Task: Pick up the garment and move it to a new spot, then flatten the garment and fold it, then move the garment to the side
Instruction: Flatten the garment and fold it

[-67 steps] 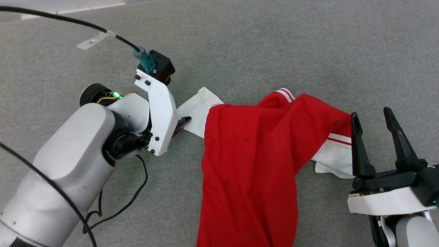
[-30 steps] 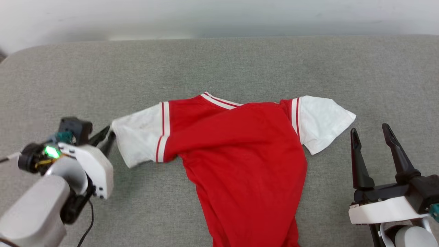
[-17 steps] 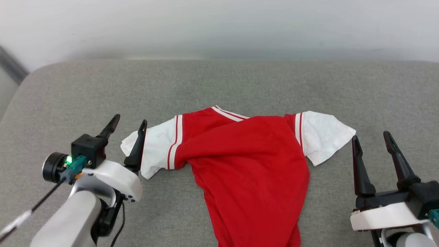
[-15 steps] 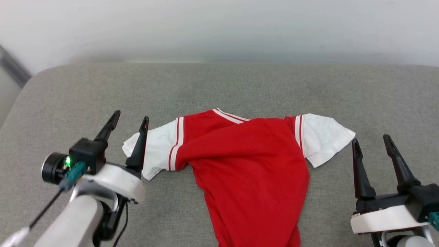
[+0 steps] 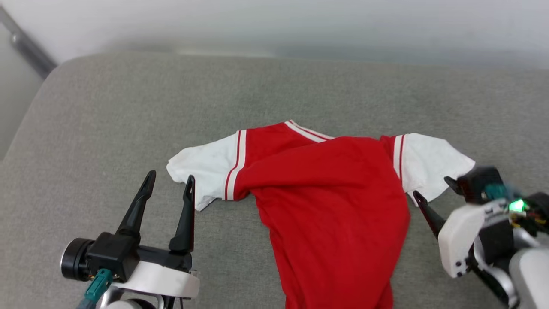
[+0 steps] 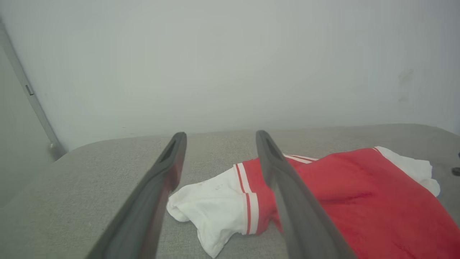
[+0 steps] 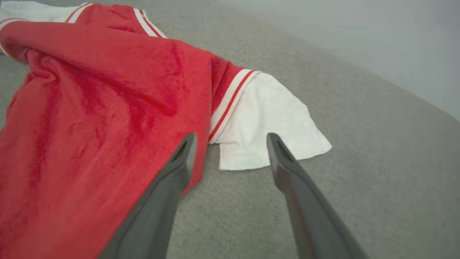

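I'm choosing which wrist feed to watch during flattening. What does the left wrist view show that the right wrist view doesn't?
Left wrist view adds: the open left tool, a slanted grey rail against the wall, and a near look at the white sleeve on the robot's left. Right wrist view adds: the open right tool and a near look at the white sleeve on the robot's right. Shared: the red garment, rumpled and unheld, its striped collar trim, and the grey padded surface.
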`<state>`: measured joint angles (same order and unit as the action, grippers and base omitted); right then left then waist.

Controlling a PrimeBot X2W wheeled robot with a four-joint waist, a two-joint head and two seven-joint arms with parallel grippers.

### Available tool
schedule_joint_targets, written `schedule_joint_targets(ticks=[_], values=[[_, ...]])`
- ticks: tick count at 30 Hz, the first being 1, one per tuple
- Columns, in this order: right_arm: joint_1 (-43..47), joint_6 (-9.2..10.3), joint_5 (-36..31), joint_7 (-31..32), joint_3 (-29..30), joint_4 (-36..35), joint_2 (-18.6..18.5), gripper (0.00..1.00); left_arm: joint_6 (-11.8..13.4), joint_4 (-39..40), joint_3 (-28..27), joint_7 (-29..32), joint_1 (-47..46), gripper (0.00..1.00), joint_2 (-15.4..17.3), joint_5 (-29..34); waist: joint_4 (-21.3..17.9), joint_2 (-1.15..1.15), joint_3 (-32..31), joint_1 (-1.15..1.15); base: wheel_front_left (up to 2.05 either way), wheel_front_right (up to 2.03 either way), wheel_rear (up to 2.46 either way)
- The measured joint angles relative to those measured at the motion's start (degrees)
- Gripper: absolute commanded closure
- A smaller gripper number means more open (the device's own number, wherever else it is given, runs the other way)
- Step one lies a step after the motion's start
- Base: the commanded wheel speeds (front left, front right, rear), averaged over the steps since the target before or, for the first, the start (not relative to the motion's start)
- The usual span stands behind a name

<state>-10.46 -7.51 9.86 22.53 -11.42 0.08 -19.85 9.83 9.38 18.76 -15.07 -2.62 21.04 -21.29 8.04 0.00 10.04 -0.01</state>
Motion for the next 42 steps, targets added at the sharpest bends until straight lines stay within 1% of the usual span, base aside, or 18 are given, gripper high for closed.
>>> schedule_joint_targets(ticks=[2,5,8,11,13,16,17,18,19,26,30,37,42], values=[[-3.14,-0.01,3.46,5.93,-1.52,0.49,-1.90,0.00,-0.80,-0.27,-0.11,0.00,-0.78,0.00,-0.52,0.51,0.70,0.00,1.09,0.00,0.00,0.00,0.00],[-7.38,0.00,6.97,14.46,-3.27,2.58,-4.14,0.00,-1.85,-0.83,-0.09,0.00,-1.75,0.00,-1.67,1.14,1.97,0.00,2.56,0.00,0.00,0.00,0.00],[-9.70,0.00,9.87,20.81,-4.58,4.95,-4.89,0.00,-2.79,-1.52,-0.09,0.00,-2.75,0.00,-2.53,1.89,3.47,0.00,3.85,0.01,0.00,0.00,0.00],[-11.24,0.00,12.71,24.43,-5.34,7.57,-5.24,0.00,-3.65,-2.59,-0.19,0.00,-3.01,0.00,-3.71,1.91,5.04,0.00,4.90,0.01,0.00,0.00,0.00],[-11.68,0.00,13.47,25.38,-5.89,9.37,-5.54,0.00,-4.15,-3.39,-0.09,0.00,-3.38,0.00,-3.85,2.74,6.01,0.00,5.50,0.00,0.00,0.00,0.00],[-12.59,-0.02,13.76,25.97,-7.19,11.15,-6.91,0.00,-4.79,-3.61,-0.27,0.00,-3.66,0.00,-5.12,3.19,7.22,0.00,6.13,0.00,0.00,0.00,0.00],[-12.66,-0.01,14.46,26.14,-7.19,11.73,-6.91,0.10,-4.91,-3.74,-0.36,0.00,-3.67,0.00,-5.36,3.50,7.53,0.00,6.28,0.00,0.00,0.00,0.00],[-12.71,-0.01,14.93,26.25,-7.08,12.26,-6.92,0.56,-5.19,-3.88,-0.52,0.00,-3.66,0.00,-5.52,3.59,7.76,0.00,6.36,0.00,0.00,0.00,0.00],[-12.71,-0.01,15.07,26.35,-7.20,12.56,-6.95,1.00,-5.31,-4.02,-0.67,0.00,-3.66,0.00,-5.64,3.72,7.93,0.00,6.36,0.00,0.00,0.00,0.00],[-10.39,0.00,16.41,25.42,-7.98,12.46,-7.25,1.00,-6.31,-5.17,-2.45,0.00,-3.26,0.00,-6.32,4.50,7.20,0.00,4.52,0.00,0.00,0.00,0.00],[-6.88,0.00,15.78,25.10,-8.72,10.06,-9.04,1.00,-6.83,-5.49,-2.92,0.00,-2.05,0.00,-6.80,4.80,5.81,0.00,2.58,0.00,0.00,0.00,0.00],[1.36,0.00,15.16,27.76,-7.40,4.83,-10.98,1.00,-7.44,-5.72,-3.67,0.00,-0.30,0.00,-7.35,5.10,3.22,0.00,-0.74,0.00,0.00,0.00,0.00],[5.39,0.01,14.40,27.51,-6.90,3.15,-10.11,1.00,-7.82,-5.83,-4.17,0.00,0.16,0.00,-7.38,5.44,2.01,0.00,-1.93,0.00,0.00,0.00,0.00]])
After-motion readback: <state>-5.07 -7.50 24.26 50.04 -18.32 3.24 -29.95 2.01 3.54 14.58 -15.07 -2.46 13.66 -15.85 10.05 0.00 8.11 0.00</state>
